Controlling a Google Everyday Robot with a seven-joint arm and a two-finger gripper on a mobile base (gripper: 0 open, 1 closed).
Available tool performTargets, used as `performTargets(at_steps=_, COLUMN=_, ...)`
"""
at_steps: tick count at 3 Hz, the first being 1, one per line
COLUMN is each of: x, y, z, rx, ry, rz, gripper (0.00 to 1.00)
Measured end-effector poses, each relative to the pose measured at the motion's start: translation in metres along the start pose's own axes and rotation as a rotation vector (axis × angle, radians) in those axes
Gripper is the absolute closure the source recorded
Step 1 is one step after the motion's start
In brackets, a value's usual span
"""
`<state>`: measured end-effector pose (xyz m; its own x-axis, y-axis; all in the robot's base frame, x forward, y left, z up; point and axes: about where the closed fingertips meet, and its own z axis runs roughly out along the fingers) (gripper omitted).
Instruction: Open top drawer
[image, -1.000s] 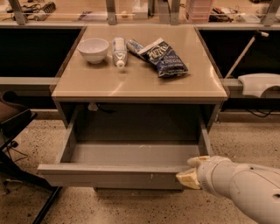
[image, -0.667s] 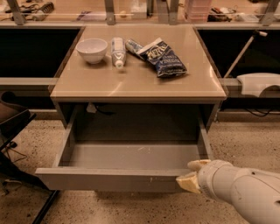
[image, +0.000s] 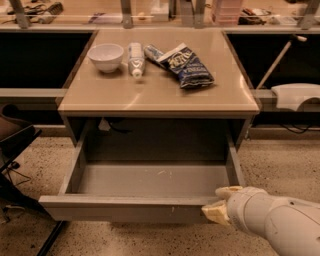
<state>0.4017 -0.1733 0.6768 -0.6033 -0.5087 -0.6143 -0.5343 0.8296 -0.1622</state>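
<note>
The top drawer (image: 125, 202) is pulled far out from under the tan tabletop (image: 157, 92). Its shallow grey tray interior (image: 150, 177) shows and holds nothing. Its front panel is seen edge-on from above. My gripper (image: 220, 202) is at the right end of the drawer's front edge, with yellowish fingertips (image: 214, 212) touching the front panel. My white arm (image: 280, 225) comes in from the lower right.
On the tabletop stand a white bowl (image: 106, 56), a lying clear bottle (image: 135, 57) and a blue snack bag (image: 187, 67). A dark chair (image: 15, 145) stands at the left. A white object (image: 295, 95) sits on the ledge at right. Speckled floor lies around.
The drawer has slid a little further out toward the camera, and my gripper has moved back with its front edge.
</note>
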Motion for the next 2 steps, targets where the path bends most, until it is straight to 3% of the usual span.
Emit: performTargets(at_steps=2, x=0.0061, y=0.005, z=-0.0058, rx=0.003, ry=0.008, rz=0.021, gripper=1.0)
